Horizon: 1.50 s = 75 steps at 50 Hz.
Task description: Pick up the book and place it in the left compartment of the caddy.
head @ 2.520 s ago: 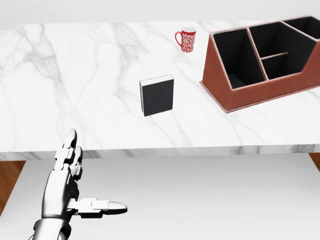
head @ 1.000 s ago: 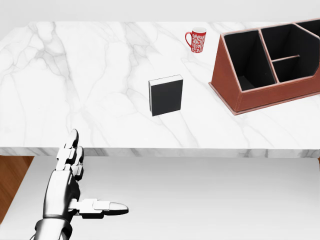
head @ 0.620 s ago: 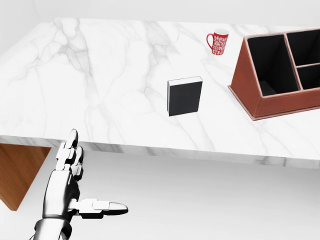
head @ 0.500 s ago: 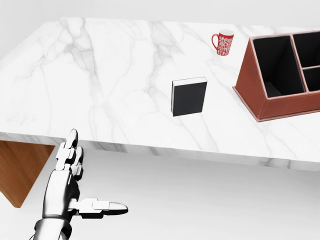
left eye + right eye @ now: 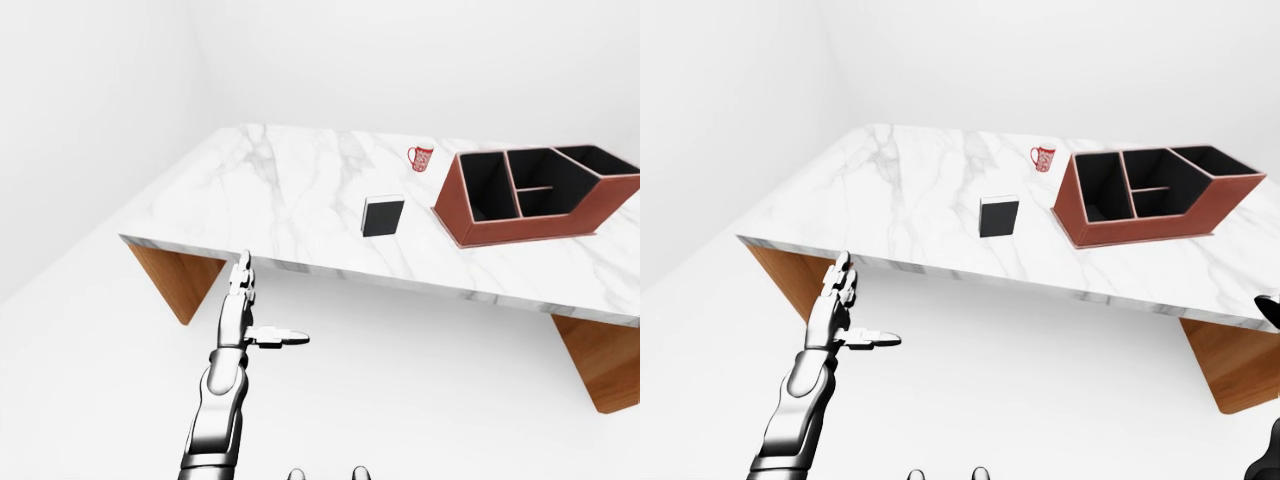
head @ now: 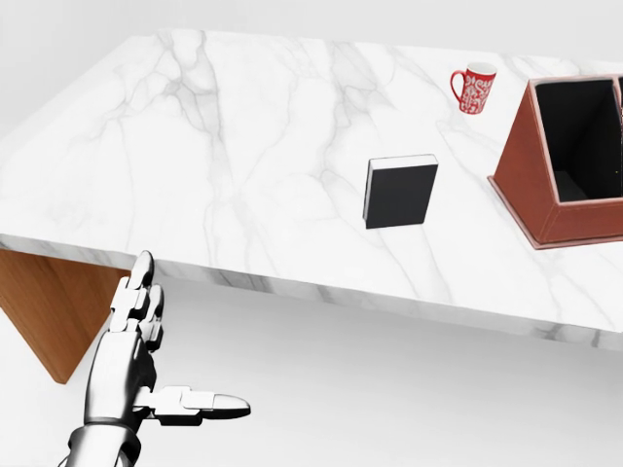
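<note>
The left hand (image 6: 146,365) hangs out in the air on the near side of the marble table (image 6: 195,146), fingers spread straight and thumb stuck out sideways, holding nothing; I'd say it is carried that way only because the robot has no reach yet and the hand is waiting. It stands well short of the table edge and off to the left of the book (image 6: 400,191), which stands upright on the marble, dark cover toward the robot, near the middle of the tabletop and apart from everything else. To the book's right sits the caddy (image 5: 525,195), its sloped side facing the book so the left compartment (image 5: 485,187) opens toward it, a handy lie for dropping the book in. A red mug (image 5: 420,158) stands farther off, between book and caddy. The head view cuts the caddy off at its right edge and shows only that one compartment; the eye views show the whole caddy and the table's wooden legs (image 5: 180,280). Of the right hand (image 5: 1270,308) only a dark sliver shows at the right-eye view's edge, so I cannot tell whether it is spread or closed.
</note>
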Tool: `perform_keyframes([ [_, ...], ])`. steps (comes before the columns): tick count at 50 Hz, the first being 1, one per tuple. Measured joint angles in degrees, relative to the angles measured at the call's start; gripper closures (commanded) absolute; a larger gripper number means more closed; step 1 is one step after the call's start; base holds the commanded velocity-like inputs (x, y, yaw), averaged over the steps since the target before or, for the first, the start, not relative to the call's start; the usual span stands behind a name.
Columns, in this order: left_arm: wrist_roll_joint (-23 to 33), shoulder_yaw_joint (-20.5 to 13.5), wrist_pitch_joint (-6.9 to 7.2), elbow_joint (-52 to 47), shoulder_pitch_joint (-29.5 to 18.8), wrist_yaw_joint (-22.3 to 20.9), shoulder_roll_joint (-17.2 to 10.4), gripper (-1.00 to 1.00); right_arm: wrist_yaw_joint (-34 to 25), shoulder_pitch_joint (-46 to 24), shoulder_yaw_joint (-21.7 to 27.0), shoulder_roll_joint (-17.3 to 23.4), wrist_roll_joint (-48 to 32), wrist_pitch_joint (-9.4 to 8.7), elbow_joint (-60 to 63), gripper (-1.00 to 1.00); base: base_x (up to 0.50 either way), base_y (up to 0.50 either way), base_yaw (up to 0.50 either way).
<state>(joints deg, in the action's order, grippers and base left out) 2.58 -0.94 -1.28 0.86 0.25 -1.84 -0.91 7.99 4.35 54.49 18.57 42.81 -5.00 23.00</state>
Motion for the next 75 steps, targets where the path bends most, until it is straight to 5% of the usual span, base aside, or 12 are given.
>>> perform_keyframes([
  [56,-0.4,-0.2,0.06,0.3,-0.1,0.3,0.0,-1.0,0.5,-0.2,-0.2,0.1,-0.7,0.0,-0.5,-1.0,0.0,0.0,0.09],
  [75,-0.3,-0.2,0.27,0.0,-0.1,0.3,0.0,-1.0,1.2,-0.4,-0.4,0.3,-0.9,0.0,-0.7,-1.0,0.12,-0.33,0.0],
])
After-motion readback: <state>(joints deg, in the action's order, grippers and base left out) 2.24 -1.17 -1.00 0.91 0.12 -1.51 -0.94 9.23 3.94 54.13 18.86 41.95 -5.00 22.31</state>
